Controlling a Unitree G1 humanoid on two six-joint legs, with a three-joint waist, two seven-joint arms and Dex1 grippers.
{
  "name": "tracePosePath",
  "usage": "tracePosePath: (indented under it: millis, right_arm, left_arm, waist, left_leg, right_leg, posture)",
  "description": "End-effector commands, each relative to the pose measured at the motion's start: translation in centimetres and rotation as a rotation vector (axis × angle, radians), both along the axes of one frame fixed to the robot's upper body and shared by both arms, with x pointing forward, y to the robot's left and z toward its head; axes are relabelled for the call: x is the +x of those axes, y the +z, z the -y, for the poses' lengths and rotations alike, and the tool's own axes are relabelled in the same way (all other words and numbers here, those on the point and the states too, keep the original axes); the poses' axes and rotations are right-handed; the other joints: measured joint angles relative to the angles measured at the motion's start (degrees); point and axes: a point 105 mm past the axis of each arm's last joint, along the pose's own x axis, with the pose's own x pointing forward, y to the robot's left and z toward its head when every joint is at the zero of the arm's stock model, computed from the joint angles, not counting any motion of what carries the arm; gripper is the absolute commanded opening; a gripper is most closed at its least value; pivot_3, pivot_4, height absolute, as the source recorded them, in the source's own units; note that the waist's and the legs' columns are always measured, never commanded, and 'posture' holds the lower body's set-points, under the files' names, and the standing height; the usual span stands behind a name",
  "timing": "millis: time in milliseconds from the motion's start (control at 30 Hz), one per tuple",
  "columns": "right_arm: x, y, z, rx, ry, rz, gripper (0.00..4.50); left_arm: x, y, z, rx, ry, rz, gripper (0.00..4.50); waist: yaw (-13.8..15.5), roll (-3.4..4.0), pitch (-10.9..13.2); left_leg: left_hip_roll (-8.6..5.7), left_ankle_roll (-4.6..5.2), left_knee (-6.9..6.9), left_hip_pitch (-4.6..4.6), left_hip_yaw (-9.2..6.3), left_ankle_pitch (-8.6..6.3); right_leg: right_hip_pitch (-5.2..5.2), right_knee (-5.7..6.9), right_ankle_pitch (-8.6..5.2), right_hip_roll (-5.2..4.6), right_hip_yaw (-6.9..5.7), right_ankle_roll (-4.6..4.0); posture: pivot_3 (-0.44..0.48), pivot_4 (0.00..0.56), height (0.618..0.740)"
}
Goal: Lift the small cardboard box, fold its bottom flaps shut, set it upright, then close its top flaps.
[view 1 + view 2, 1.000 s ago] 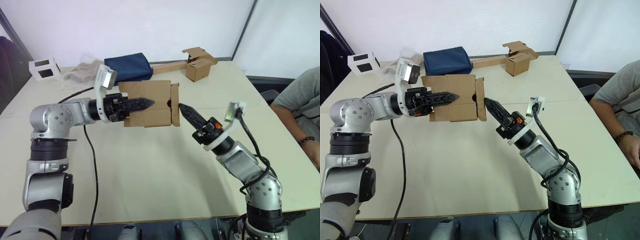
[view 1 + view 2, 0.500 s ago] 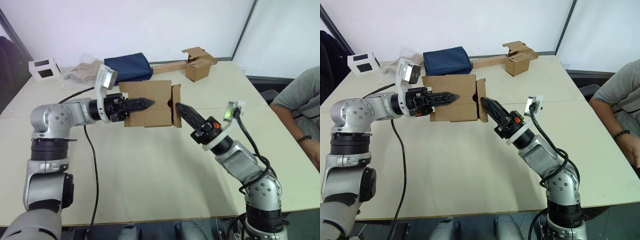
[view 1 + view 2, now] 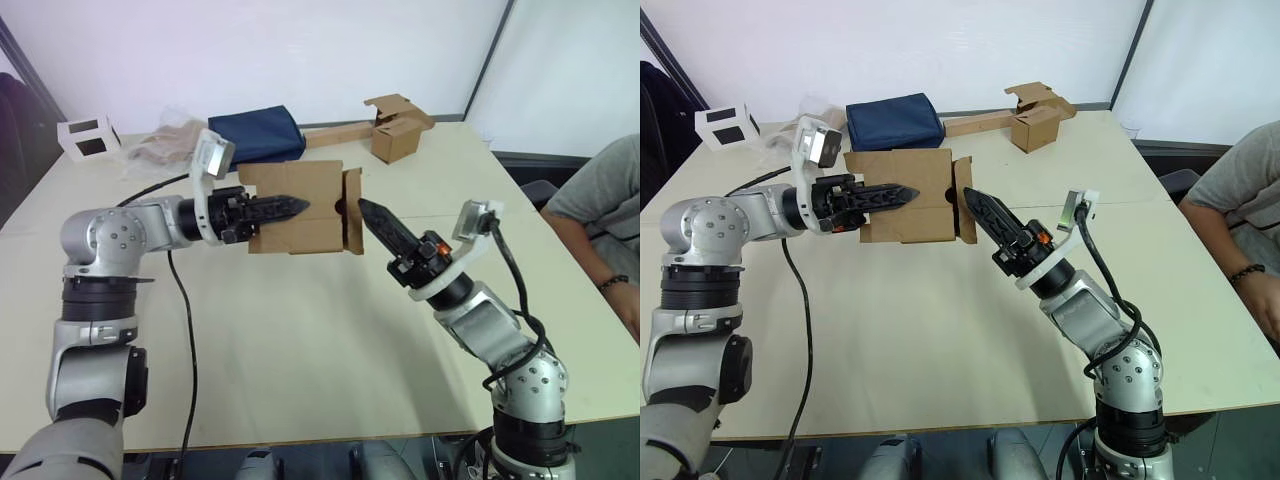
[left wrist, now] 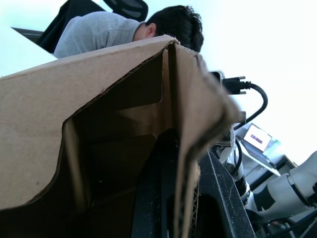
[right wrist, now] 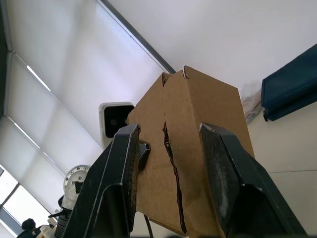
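Observation:
The small cardboard box (image 3: 300, 190) is plain brown and hangs on its side above the table, its short end flaps (image 3: 350, 212) facing right. My left gripper (image 3: 296, 206) is shut on the box's near wall, with one finger (image 4: 163, 198) inside and the other (image 4: 218, 203) outside. My right gripper (image 3: 366, 210) points at the flapped end from the right, just short of touching it. In the right wrist view its fingers (image 5: 124, 168) stand open, with the box (image 5: 198, 148) ahead between them and its flaps meeting along a dark seam.
At the back of the table lie a navy blue bag (image 3: 256, 133), a brown box joined to a long cardboard strip (image 3: 396, 135), a white box with black windows (image 3: 85, 135) and crumpled plastic (image 3: 160, 145). A person (image 3: 610, 195) sits at the right edge. A black cable (image 3: 187, 320) crosses the table's left side.
My right gripper edged toward the box's end flaps, then drew back a little and rose, its wrist swinging right. The left gripper and the box stayed put.

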Motion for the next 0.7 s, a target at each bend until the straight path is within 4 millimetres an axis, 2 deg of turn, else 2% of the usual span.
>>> tracePosePath:
  millis: [33,400,433,500,700]
  right_arm:
    - [-0.44,0.46,-0.31,-0.028,-0.002,0.044,1.95]
    - [-0.01,-0.40,-0.06,-0.059,-0.037,0.037,1.95]
    - [0.04,-0.48,-0.05,-0.063,-0.040,0.036,1.57]
    - [0.04,-0.50,-0.10,-0.066,-0.040,0.038,1.29]
    - [0.24,-0.49,0.00,-0.072,-0.053,0.040,1.29]
  left_arm:
    - [-0.42,1.62,-0.15,-0.030,-0.008,0.063,0.00]
    - [-0.40,1.74,-0.18,-0.035,-0.009,0.061,0.00]
    - [-0.39,1.76,-0.18,-0.037,-0.009,0.061,0.00]
    - [-0.40,1.76,-0.20,-0.037,-0.009,0.061,0.00]
    - [-0.36,1.73,-0.25,-0.034,-0.010,0.059,0.00]
  waist:
    - [0.00,0.00,0.00]
    - [0.01,0.00,0.00]
    - [0.01,0.00,0.00]
    - [0.02,0.00,0.00]
    - [0.01,0.00,0.00]
  left_leg:
    - [0.00,0.00,0.00,0.00,0.00,0.00]
    - [0.00,0.00,0.00,0.00,0.00,0.00]
    - [0.00,0.00,0.00,0.00,0.00,0.00]
    - [0.00,0.00,0.00,0.00,0.00,0.00]
    - [0.00,0.00,0.00,0.00,0.00,0.00]
  right_leg:
    - [0.00,0.00,0.00,0.00,0.00,0.00]
    - [0.00,0.00,0.00,0.00,0.00,0.00]
    - [0.00,0.00,0.00,0.00,0.00,0.00]
    - [0.00,0.00,0.00,0.00,0.00,0.00]
    - [0.00,0.00,0.00,0.00,0.00,0.00]
  posture:
    - [0.000,0.150,0.740]
    - [0.000,0.150,0.740]
    - [0.000,0.150,0.740]
    - [0.000,0.150,0.740]
    - [0.000,0.150,0.740]
